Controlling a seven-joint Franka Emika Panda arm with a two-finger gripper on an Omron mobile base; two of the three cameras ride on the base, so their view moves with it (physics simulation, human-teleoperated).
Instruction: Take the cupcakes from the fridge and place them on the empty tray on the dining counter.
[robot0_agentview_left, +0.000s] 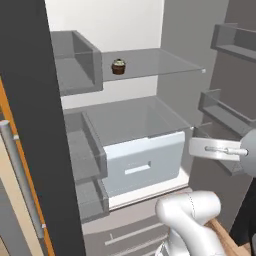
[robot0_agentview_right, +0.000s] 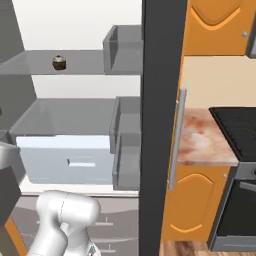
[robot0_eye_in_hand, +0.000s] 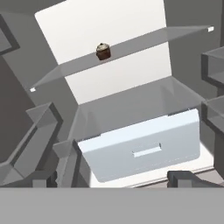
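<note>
Standing open, the fridge (robot0_agentview_left: 150, 30) shows a white back wall, grey side walls and a clear glass shelf (robot0_agentview_left: 160, 62) near the top. One dark brown cupcake (robot0_agentview_left: 118, 66) with a pale top sits upright on that shelf, toward its left end in the left base view, apart from the walls. Below the shelf a pale drawer (robot0_agentview_left: 145, 162) with a slot handle fills the lower bay. Grey door bins (robot0_agentview_left: 80, 65) hang on both opened doors. The tool (robot0_eye_in_hand: 111, 178) faces the drawer from outside, its fingers (robot0_eye_in_hand: 183, 178) spread wide with nothing between them, well below the cupcake. In the right base view, orange cabinets (robot0_agentview_right: 200, 210) and a marbled counter (robot0_agentview_right: 200, 137) with a black cooktop (robot0_agentview_right: 237, 130) lie right of the fridge door.
</note>
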